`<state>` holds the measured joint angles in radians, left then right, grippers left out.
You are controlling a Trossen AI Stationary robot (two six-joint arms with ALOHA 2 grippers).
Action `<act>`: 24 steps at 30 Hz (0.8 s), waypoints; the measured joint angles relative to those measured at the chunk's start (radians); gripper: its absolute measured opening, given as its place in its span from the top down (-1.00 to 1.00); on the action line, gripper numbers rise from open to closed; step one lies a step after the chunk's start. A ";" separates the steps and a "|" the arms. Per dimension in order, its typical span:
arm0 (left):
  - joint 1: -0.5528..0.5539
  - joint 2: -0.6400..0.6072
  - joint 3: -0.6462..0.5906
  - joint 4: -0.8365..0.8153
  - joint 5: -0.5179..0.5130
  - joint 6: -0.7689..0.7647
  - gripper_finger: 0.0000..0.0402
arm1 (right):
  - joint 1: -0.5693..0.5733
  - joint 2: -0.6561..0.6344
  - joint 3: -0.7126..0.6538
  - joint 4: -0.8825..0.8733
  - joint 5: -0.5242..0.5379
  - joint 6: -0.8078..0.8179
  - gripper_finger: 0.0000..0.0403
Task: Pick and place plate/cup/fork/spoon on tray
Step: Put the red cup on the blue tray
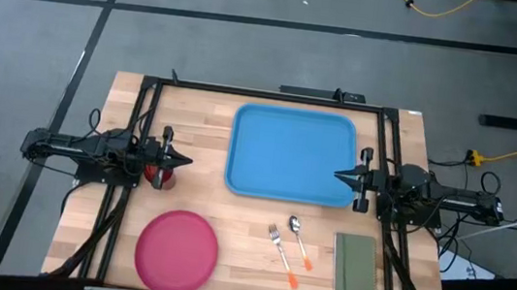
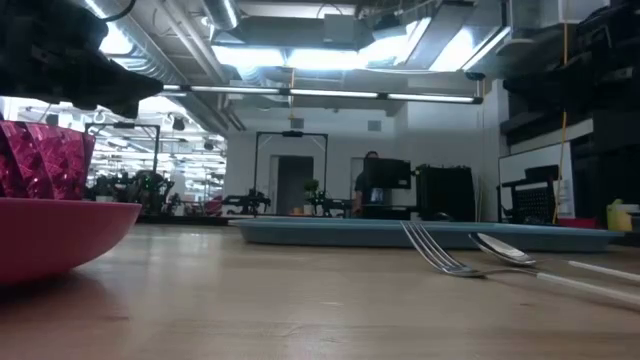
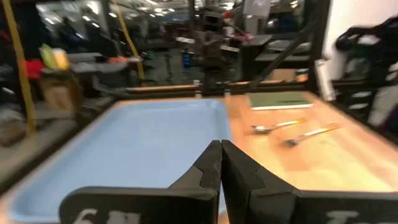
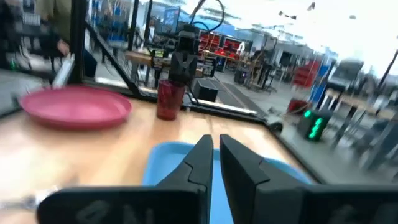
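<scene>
Starting layout, nothing yet on the tray [image 1: 291, 155], judging by its bare blue floor. The tray, a smooth plastic rectangle with rounded corners and raised rim, lies mid-table between both arms, within reach of either. The left gripper [image 1: 183, 162] hovers above the cup [image 1: 165, 177], fingers pressed together and empty; the right gripper [image 1: 341, 174] sits at the tray's edge, fingers nearly together with a thin gap, pinching nothing. The plate [image 1: 176, 251], round, shallow and pink-red, lies near the left arm. The fork [image 1: 278, 244] and spoon [image 1: 299, 237], metal heads on thin orange handles, lie side by side beside a flat olive pad [image 1: 354, 264]. The cup's faceted magenta wall shows in the low view.
</scene>
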<state>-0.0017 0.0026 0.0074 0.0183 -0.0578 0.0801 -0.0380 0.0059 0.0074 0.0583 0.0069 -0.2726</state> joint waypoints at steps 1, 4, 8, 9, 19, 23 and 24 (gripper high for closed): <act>0.000 0.000 0.000 0.003 -0.015 0.028 1.00 | 0.000 0.000 0.000 -0.003 -0.001 -0.019 0.82; 0.000 0.000 0.000 0.007 -0.035 0.069 1.00 | 0.000 0.000 0.000 -0.011 0.000 -0.015 0.82; 0.000 0.000 0.000 0.029 -0.025 0.049 1.00 | 0.000 0.000 0.000 -0.001 -0.008 0.044 0.82; 0.000 0.000 0.000 0.041 -0.014 0.022 1.00 | 0.000 0.000 0.000 0.000 -0.030 0.102 0.82; 0.000 0.001 0.000 0.227 0.009 -0.075 1.00 | 0.000 0.000 0.000 0.052 -0.080 0.509 0.82; 0.000 0.005 0.000 0.404 -0.014 -0.044 1.00 | 0.001 0.000 0.000 0.233 -0.079 0.602 0.82; 0.000 0.008 0.000 0.465 -0.012 -0.044 1.00 | 0.002 0.000 0.000 0.316 -0.084 0.608 0.82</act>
<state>-0.0013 0.0105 0.0074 0.4830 -0.0700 0.0366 -0.0359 0.0059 0.0073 0.3746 -0.0767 0.3359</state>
